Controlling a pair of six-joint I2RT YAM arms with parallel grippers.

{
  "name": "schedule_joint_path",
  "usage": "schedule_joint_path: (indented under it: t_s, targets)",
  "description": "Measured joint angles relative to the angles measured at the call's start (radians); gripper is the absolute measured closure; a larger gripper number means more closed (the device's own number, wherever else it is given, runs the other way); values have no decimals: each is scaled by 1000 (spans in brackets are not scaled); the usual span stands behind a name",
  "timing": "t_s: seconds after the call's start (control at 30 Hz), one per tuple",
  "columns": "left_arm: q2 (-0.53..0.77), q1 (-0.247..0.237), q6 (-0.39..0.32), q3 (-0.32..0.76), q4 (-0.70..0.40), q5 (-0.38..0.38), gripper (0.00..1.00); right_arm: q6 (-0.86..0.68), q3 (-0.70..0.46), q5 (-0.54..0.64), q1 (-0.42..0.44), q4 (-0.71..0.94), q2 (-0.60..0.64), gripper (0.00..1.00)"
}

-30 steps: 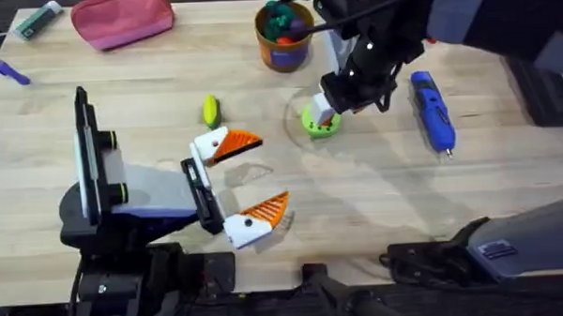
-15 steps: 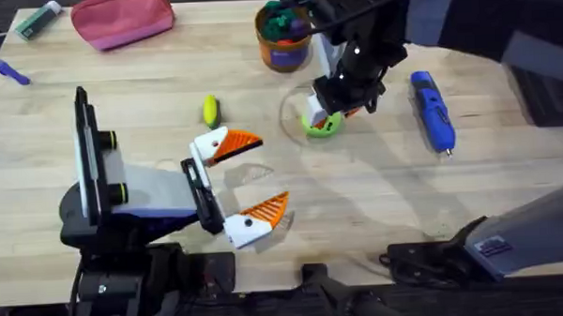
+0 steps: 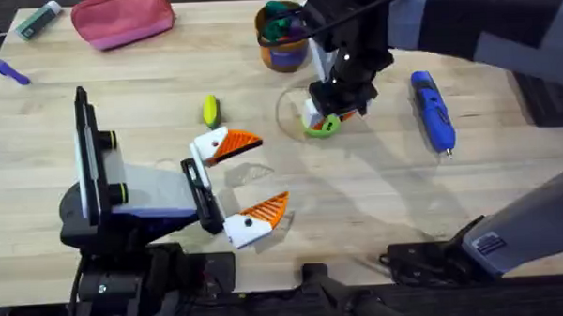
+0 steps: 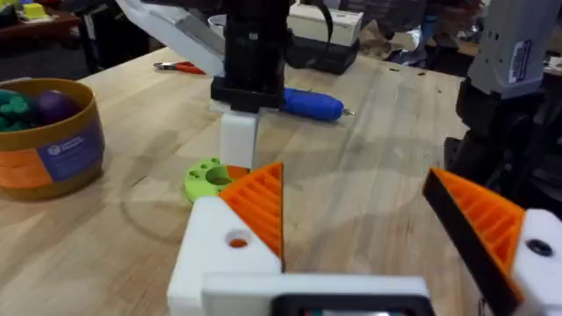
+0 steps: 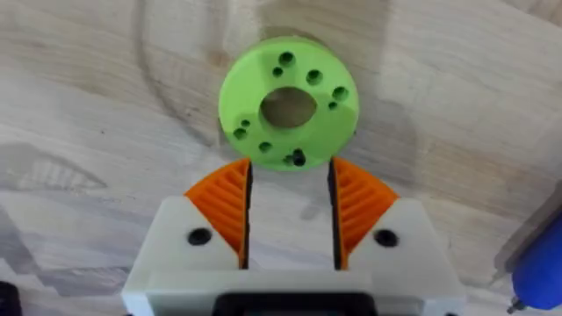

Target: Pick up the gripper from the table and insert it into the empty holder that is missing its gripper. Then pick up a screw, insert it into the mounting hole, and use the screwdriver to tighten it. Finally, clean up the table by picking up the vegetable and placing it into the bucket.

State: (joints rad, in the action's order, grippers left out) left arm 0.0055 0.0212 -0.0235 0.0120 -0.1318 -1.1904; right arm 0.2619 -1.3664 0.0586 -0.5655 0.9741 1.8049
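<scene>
My right gripper [image 3: 325, 114] hangs just above the round green disc [image 3: 323, 126], open by a narrow gap. In the right wrist view its orange pads [image 5: 230, 206] flank a small dark screw [image 5: 297, 159] sitting in a hole at the disc's [image 5: 288, 101] near rim. My left gripper [image 3: 273, 172] rests open and empty at the table's middle; both of its white holders [image 3: 211, 146] carry an orange wedge [image 3: 243, 141]. The blue screwdriver [image 3: 432, 109] lies right of the disc. The yellow-green vegetable [image 3: 210, 110] lies left of it. The orange bucket [image 3: 284, 36] stands behind.
A pink pouch [image 3: 122, 18], a green marker [image 3: 37, 18] and a purple pen [image 3: 1, 66] lie at the far left. Red pliers [image 4: 180, 68] lie to the right of the bucket [image 4: 48, 145], under the right arm. Bare wood stretches in front of the screwdriver [image 4: 312, 103].
The right arm has come down a little, its gripper settling closer over the green disc. The left arm and the other objects have not moved.
</scene>
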Motion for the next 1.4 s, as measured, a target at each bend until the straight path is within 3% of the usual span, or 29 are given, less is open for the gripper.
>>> schedule_joint_path:
  t_s: [0.33,0.63,0.93,1.17,1.4]
  targets:
    - [0,0,0,0,0,0,15,0,55,0,12,-48,10,564]
    - [0,0,0,0,0,0,15,0,56,0,23,-79,10,650]
    - [0,0,0,0,0,0,15,0,56,0,23,-79,10,794]
    - [0,0,0,0,0,0,15,1,55,1,23,-78,21,988]
    - [0,0,0,0,0,0,14,0,55,1,21,-78,21,994]
